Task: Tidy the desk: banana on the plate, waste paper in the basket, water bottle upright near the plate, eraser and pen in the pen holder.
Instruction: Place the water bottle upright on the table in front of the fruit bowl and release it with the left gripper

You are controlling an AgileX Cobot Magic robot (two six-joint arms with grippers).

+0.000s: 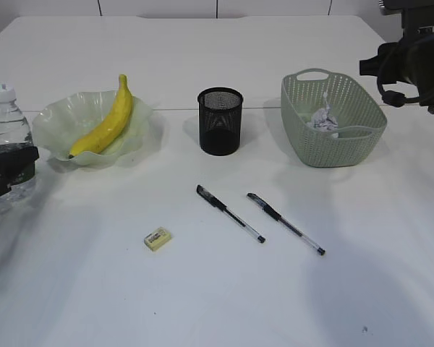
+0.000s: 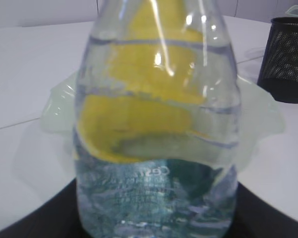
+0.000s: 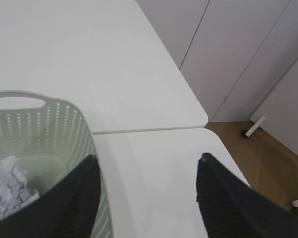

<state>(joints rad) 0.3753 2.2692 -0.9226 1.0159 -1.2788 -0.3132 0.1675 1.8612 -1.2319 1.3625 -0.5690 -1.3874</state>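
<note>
The bottle (image 1: 6,137) stood upright at the far left of the surface (image 1: 224,296), just beside the plate (image 1: 141,116). The left tool (image 1: 7,172) was wrapped round its lower half, its jaws about half open and pressed on the bottle's sides. In the left wrist view the bottle (image 2: 156,124) filled the picture, so it sat right between the jaws.

The banana (image 1: 107,123) lay on the plate. The paper (image 1: 323,119) was in the basket (image 1: 333,155). So I think those jobs were done, and the bottle only needed letting go.

The right tool (image 3: 146,196) hung above the basket's right edge, jaws well apart and holding nothing.

What was left lay in the middle front: two pens (image 1: 230,213) (image 1: 285,223) and the eraser (image 1: 157,238). Both pens slanted the same way, caps up-left toward the holder (image 1: 220,121), tips down-right. They lay in front of the holder, nearer the right arm's side. The eraser lay more to the left. I would guess the right arm should take a pen, gripping across its thin body.
</note>
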